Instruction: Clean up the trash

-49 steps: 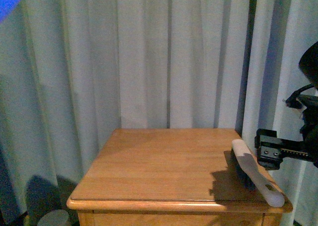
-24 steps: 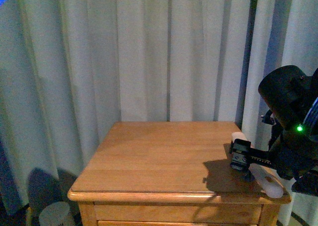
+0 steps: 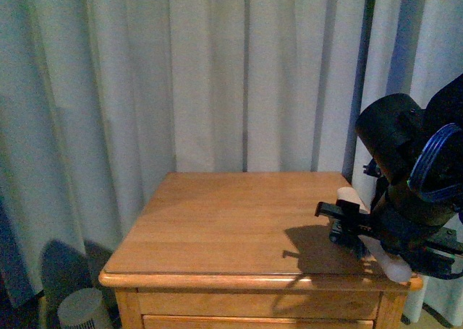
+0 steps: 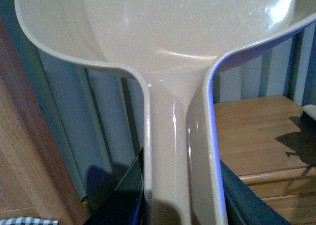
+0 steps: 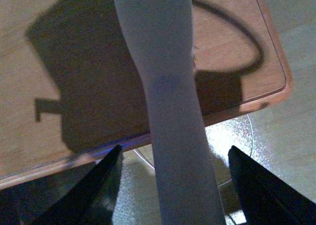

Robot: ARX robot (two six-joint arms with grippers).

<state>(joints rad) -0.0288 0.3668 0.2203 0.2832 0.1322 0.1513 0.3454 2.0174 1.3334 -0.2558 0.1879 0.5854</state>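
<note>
The trash is out of view in every frame. My left gripper (image 4: 182, 185) is shut on the handle of a pale dustpan (image 4: 163, 32), whose scoop fills most of the left wrist view and is empty where it shows. My right gripper (image 3: 346, 224) hangs open over the right front corner of the wooden table (image 3: 217, 228). A brush with a white handle (image 3: 391, 265) lies there. In the right wrist view the brush handle (image 5: 173, 111) runs between the spread fingers of the right gripper (image 5: 175, 151), with a gap on each side, and it sticks out past the table's edge (image 5: 74, 158).
Pale curtains (image 3: 217, 76) hang close behind and beside the table. A white round container (image 3: 83, 309) stands on the floor at the lower left. A drawer front (image 3: 253, 320) shows under the tabletop. The table (image 4: 252, 131) lies beyond the dustpan. A round object (image 5: 232, 136) sits on the floor below the corner.
My right arm has swung in from the right and lowered over the brush, so the open fingers now straddle its handle. The brush has not moved.
</note>
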